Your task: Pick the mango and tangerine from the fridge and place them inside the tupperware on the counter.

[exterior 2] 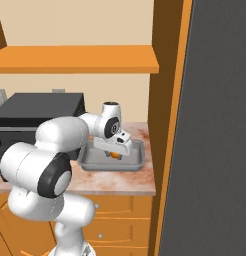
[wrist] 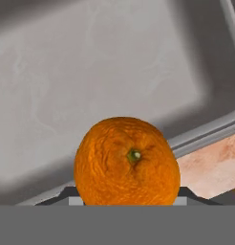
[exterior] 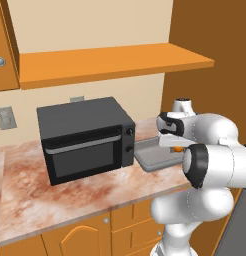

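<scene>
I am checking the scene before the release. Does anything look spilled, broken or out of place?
Nothing stands out. The tupperware sits flat on the counter, and the gripper holds the tangerine over it.

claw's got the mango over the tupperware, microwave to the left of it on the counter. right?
Not the mango: the claw is shut on the tangerine, uniformly orange with a green stem dot, as the hand view shows. The rest holds: it hangs over the tupperware, with the microwave left of it on the counter.

Tupperware [exterior: 147,161] right of microwave [exterior: 85,137]
</scene>
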Robot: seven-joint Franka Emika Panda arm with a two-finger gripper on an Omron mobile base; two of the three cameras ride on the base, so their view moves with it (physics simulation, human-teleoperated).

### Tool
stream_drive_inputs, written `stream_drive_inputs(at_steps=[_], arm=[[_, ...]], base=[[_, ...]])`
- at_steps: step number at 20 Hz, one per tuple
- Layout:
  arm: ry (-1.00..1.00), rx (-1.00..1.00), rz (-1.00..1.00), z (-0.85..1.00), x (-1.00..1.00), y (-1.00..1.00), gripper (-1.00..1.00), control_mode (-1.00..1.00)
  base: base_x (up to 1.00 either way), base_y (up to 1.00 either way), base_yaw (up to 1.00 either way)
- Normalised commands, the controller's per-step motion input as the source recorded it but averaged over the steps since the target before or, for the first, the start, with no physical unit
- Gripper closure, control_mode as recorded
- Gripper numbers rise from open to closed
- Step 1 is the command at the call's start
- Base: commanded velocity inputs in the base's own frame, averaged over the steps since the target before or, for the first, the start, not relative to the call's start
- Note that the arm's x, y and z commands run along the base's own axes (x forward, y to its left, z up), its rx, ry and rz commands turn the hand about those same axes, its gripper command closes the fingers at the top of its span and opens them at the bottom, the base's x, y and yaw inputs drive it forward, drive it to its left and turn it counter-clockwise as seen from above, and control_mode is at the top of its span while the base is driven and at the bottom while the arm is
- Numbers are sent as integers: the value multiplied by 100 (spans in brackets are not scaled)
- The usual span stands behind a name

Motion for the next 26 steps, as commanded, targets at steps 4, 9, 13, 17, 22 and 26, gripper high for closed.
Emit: stream_drive_inputs(at_steps=[4, 9, 13, 17, 22, 26], arm=[[6, 0, 0, -25, 37, -5, 100, -100], [10, 0, 0, -23, 35, -3, 100, -100], [7, 0, 0, -24, 31, 0, 100, -100], [0, 0, 0, -21, 31, -1, 100, -100], [0, 0, 0, -23, 30, -3, 100, -100], [0, 0, 0, -24, 26, 0, 100, -100]], base=[[0, 0, 0], [0, 0, 0], [0, 0, 0], [0, 0, 0], [0, 0, 0], [0, 0, 0]])
